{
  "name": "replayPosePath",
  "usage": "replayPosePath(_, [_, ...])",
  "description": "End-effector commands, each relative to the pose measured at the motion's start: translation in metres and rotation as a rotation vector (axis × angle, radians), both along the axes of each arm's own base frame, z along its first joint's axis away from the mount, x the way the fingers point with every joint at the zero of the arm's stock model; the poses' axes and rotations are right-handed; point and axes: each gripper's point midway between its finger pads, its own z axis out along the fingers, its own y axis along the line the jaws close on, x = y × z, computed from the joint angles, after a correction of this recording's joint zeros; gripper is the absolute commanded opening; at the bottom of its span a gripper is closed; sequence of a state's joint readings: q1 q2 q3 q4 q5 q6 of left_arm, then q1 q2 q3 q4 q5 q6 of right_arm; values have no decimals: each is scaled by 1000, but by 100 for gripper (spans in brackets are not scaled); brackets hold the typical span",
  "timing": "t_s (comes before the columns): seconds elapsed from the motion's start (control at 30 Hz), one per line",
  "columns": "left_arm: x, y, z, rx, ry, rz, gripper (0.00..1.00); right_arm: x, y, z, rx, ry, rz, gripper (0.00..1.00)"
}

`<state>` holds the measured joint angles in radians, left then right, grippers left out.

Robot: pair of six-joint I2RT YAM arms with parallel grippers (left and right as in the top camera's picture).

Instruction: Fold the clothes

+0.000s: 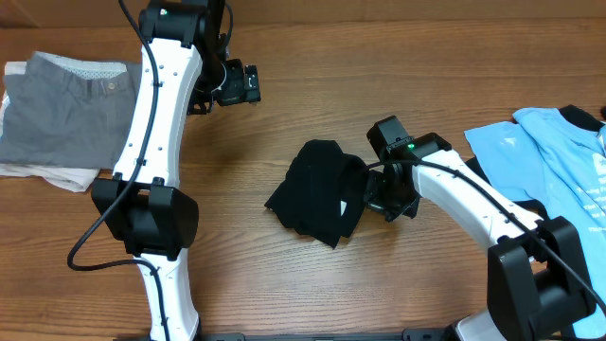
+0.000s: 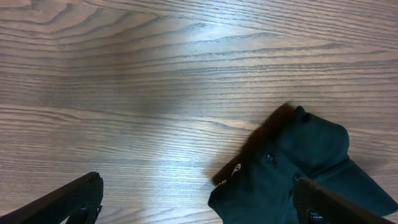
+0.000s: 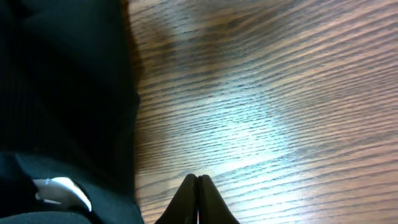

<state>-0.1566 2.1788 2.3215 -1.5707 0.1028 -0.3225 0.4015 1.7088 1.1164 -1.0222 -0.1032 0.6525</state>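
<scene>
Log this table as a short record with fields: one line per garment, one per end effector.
black shirt: bunched at the centre of the table, not laid flat
light blue shirt: at the right edge, black trim showing
grey garment: far left, touched by neither arm
left end effector: wide open, holding nothing, apart from the black shirt
right end effector: shut, at the black shirt's right edge; wrist view shows no cloth between its fingers
</scene>
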Motion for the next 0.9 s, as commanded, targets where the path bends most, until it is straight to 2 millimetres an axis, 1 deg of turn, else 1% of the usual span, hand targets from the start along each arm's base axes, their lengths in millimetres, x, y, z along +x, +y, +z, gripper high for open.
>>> replayPosePath(0.0, [2, 0, -7, 13, 11, -10, 100, 2, 0, -1, -4, -8, -11, 6])
replayPosePath(0.07, [2, 0, -7, 13, 11, -10, 100, 9, 9, 5, 42, -23, -9, 12])
replayPosePath(0.17, [2, 0, -7, 13, 11, -10, 100, 19, 16, 17, 69, -59, 17, 18])
replayPosePath(0.2, [2, 0, -7, 13, 11, -10, 100, 23, 18, 21, 75, -75, 25, 23])
replayPosePath(0.23, [2, 0, -7, 13, 11, -10, 100, 27, 19, 27, 82, -93, 28, 32])
replayPosePath(0.27, [2, 0, -7, 13, 11, -10, 100, 30, 21, 32, 89, -111, 30, 47])
replayPosePath(0.3, [2, 0, -7, 14, 11, -10, 100, 33, 22, 35, 93, -121, 31, 66])
replayPosePath(0.33, [2, 0, -7, 14, 11, -10, 100, 36, 23, 38, 100, -135, 38, 75])
replayPosePath(0.37, [2, 0, -7, 13, 11, -10, 100, 38, 25, 40, 108, -145, 49, 82])
replayPosePath(0.43, [2, 0, -7, 14, 10, -10, 100, 42, 29, 41, 124, -164, 65, 81])
replayPosePath(0.53, [3, 0, -7, 13, 7, -10, 100, 42, 29, 38, 121, -156, 66, 72])
replayPosePath(0.67, [3, 0, -7, 14, 7, -10, 100, 38, 25, 36, 101, -136, 64, 70])
replayPosePath(0.8, [3, 4, -8, 37, 5, -7, 100, 32, -2, 32, -5, -103, 26, 70])
replayPosePath(0.87, [3, 4, -8, 37, 5, -6, 100, 29, -11, 33, -19, -83, 6, 70])
